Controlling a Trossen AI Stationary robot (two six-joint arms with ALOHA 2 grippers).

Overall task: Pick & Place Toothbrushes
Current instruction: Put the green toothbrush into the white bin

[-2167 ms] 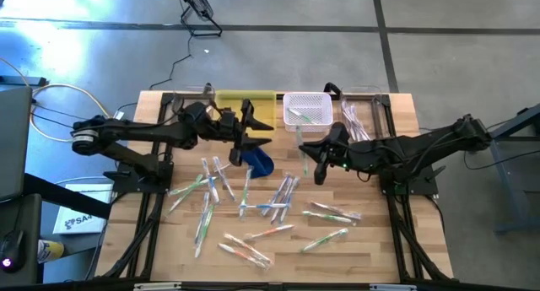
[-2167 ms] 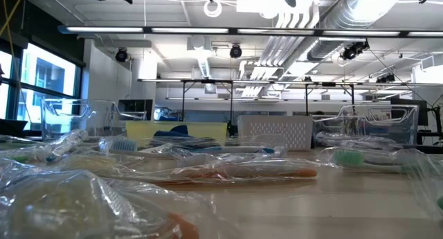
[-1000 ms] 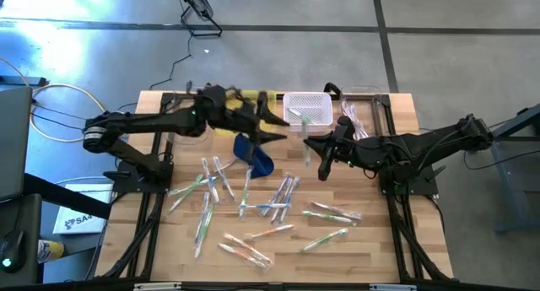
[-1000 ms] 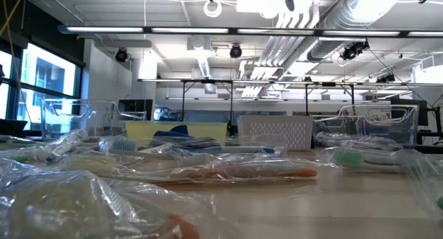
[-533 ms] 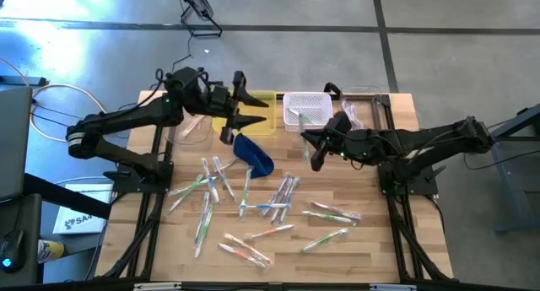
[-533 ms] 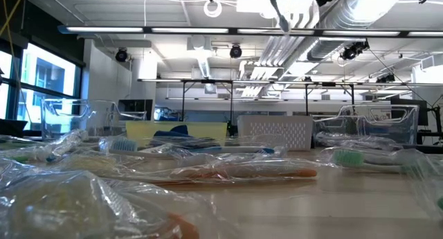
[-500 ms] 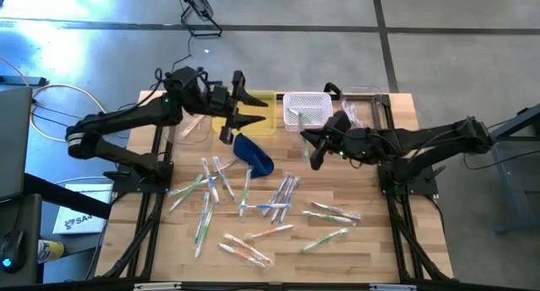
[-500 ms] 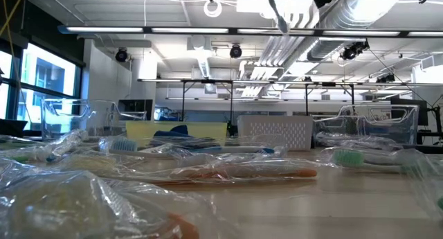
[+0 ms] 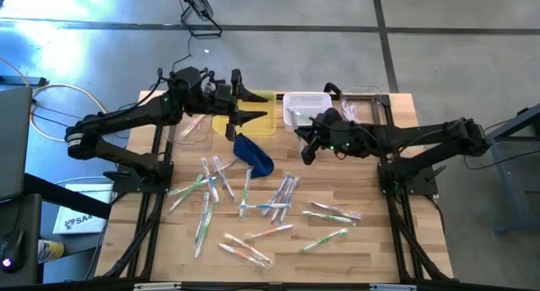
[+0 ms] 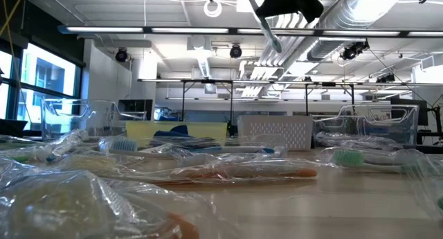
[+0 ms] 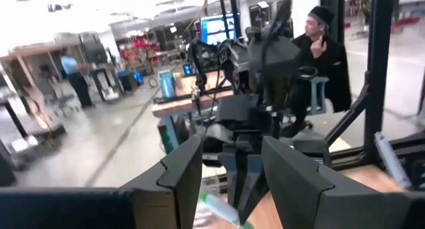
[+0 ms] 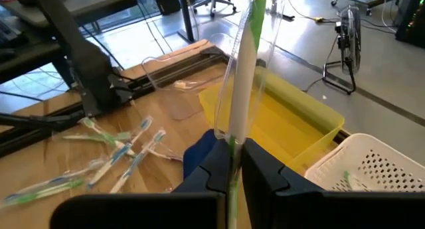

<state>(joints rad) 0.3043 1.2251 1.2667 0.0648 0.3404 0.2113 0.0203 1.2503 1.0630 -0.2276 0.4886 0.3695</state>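
Observation:
Many toothbrushes (image 9: 278,196) in clear wrappers lie flat, scattered over the wooden table (image 9: 371,240). My right gripper (image 9: 305,149) hangs in the air just on the near side of the white basket (image 9: 305,108), shut on one white-and-green toothbrush (image 12: 244,70). The low view shows this toothbrush (image 10: 271,32) slanting down from the gripper (image 10: 284,3). My left gripper (image 9: 257,105) is raised over the yellow tray (image 9: 253,99), open, with nothing between its fingers (image 11: 179,172). My right gripper pinches the wrapped toothbrush between its two shut fingers, on the white handle (image 12: 232,146) well away from the green end (image 12: 257,2). The toothbrush is lifted clear of the table and sticks out past the fingertips, slanting downward.
A dark blue pouch (image 9: 255,153) lies between the tray and the scattered toothbrushes. The white basket holds one toothbrush. Clear containers stand at the far left (image 9: 190,122) and far right (image 9: 363,110). A person (image 11: 325,50) sits in the room beyond the table.
My left gripper has moved up and toward the table's far edge, rolling a little, and now hangs over the yellow tray. My right gripper, still shut on the toothbrush, has gone toward the far edge and left, nearer the white basket.

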